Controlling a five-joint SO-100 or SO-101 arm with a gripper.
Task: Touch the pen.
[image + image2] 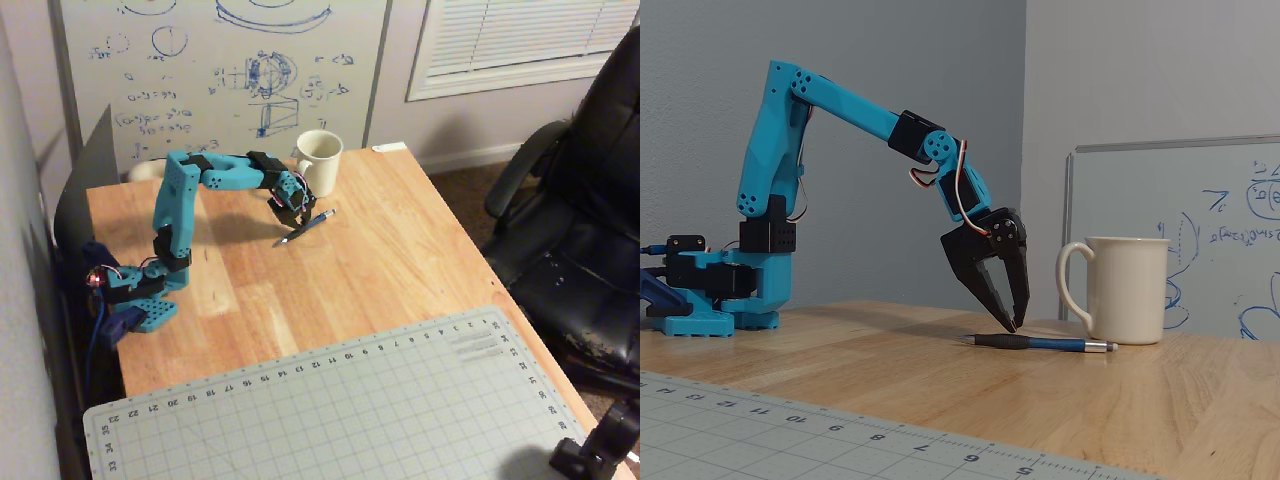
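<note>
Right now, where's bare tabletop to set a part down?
Free: the wooden table between the thin dark pen and the grey cutting mat, plus the strip toward the black chair. Crowded: the back, where cream mug, pen and black gripper cluster, and the blue arm base.

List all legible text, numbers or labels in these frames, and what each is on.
"19", "12", "5": ruler numbers on the cutting mat's far edge in a fixed view.
"10", "6": mat edge in a fixed view.
Whiteboard blue scribbles: unreadable.
Mug, pen: no text visible.
</note>
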